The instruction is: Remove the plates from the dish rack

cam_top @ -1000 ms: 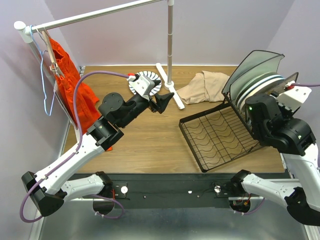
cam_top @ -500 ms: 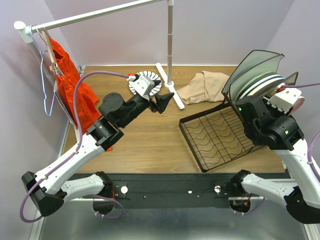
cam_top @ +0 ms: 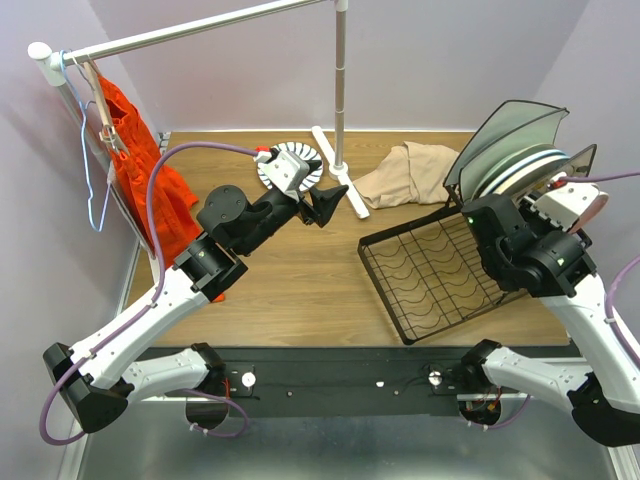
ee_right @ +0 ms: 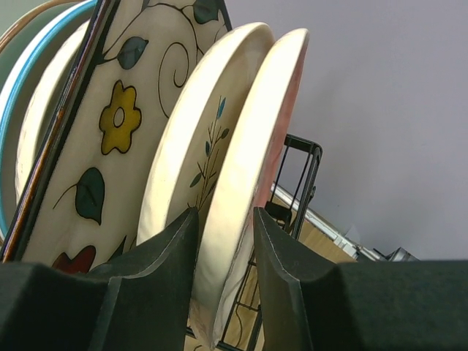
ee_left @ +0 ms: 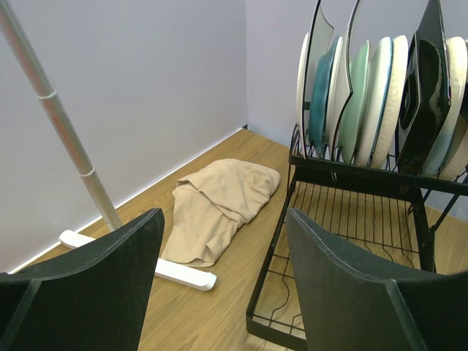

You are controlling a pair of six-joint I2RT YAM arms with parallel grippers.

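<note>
An orange garment [cam_top: 140, 170] hangs from a white clothes rail [cam_top: 200, 30] over the left edge of the tabletop [cam_top: 300, 280]. A round striped plate [cam_top: 303, 155] lies flat near the far edge, left of the middle and partly hidden by the left arm's wrist.

The left hand [cam_top: 325, 205] hovers above the wood just right of that plate. Its fingers [ee_left: 88, 285] are spread wide with nothing between them, and they point toward the right side. The rail's upright pole [cam_top: 340, 90] stands just beyond it on a white foot. Right of the pole, a beige cloth [ee_left: 219, 205] lies crumpled near the far edge, just beside the dish rack.

The dish rack [cam_top: 430, 270] takes up the right half of the tabletop. Its flat wire tray faces the middle and its slotted upright section stands along the right edge. The plates [ee_left: 365, 95] stand on edge in those slots, packed close: white, teal, pale green, a dark square one and floral ones.

The right hand [ee_right: 224, 213] is at the near end of the row. Its two fingers [ee_right: 161, 263] straddle the rim of the end plate [ee_right: 248, 146], which is cream with a pinkish face and stands in its slot. The fingers sit very close on either side, but I cannot tell whether they pinch the plate.
</note>
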